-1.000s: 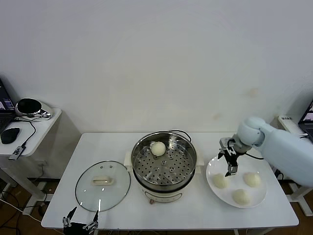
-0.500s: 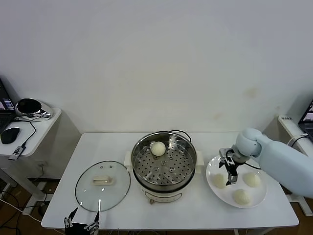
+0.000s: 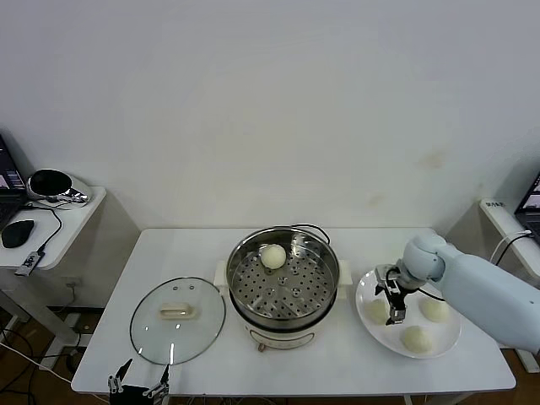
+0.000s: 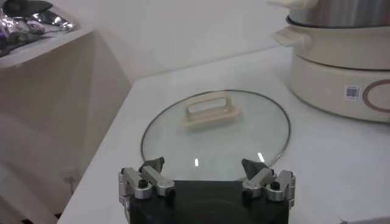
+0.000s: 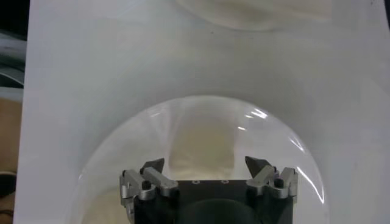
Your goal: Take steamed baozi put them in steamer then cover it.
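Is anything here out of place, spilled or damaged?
Nothing stands out. One baozi sits in the steamer, three wait on the white plate, and the cover lies flat on the table beside it.

We see bright, even overhead light on the white table [image 3: 202, 253], with soft, faint shadows. Glints mark the cover [image 4: 216, 137] and plate [image 5: 268, 131]. The right wrist view looks washed out, the bun there perhaps blurred.
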Motion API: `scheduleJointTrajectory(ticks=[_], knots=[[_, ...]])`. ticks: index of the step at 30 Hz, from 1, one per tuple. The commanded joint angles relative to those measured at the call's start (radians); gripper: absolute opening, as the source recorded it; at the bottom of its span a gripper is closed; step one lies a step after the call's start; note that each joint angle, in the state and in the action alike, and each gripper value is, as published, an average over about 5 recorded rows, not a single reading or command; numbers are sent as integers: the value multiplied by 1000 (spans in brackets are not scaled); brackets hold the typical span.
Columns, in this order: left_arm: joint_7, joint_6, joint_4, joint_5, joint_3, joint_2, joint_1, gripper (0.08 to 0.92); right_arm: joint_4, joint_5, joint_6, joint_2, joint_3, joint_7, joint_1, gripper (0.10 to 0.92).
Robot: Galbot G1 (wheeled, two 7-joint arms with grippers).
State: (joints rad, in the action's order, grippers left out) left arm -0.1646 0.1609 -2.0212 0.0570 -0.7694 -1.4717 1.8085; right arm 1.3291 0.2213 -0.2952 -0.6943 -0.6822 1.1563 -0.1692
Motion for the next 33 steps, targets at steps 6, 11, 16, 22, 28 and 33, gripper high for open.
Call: scheduleJointTrajectory(ticks=[6, 11, 16, 22, 28, 33], knots=[[0, 0, 10, 0, 2, 1, -5, 823, -15, -2, 5, -10, 6, -36, -18, 823], [0, 0, 13, 0, 4, 0, -7, 823, -20, -12, 2, -15, 5, -37, -12, 823], [1, 0, 15, 0, 3, 0, -7, 823, -16, -22, -4, -9, 5, -33, -9, 792], [2, -1, 18, 0, 3, 1, -8, 823, -14, -22, -7, -1, 6, -20, -3, 654], [3, -2, 12, 2, 6, -2, -9, 823, 2, -39, -13, 23, 8, -14, 25, 564], [6, -4, 9, 5, 6, -2, -16, 823, 40, -113, -32, 65, -64, 2, 156, 560]])
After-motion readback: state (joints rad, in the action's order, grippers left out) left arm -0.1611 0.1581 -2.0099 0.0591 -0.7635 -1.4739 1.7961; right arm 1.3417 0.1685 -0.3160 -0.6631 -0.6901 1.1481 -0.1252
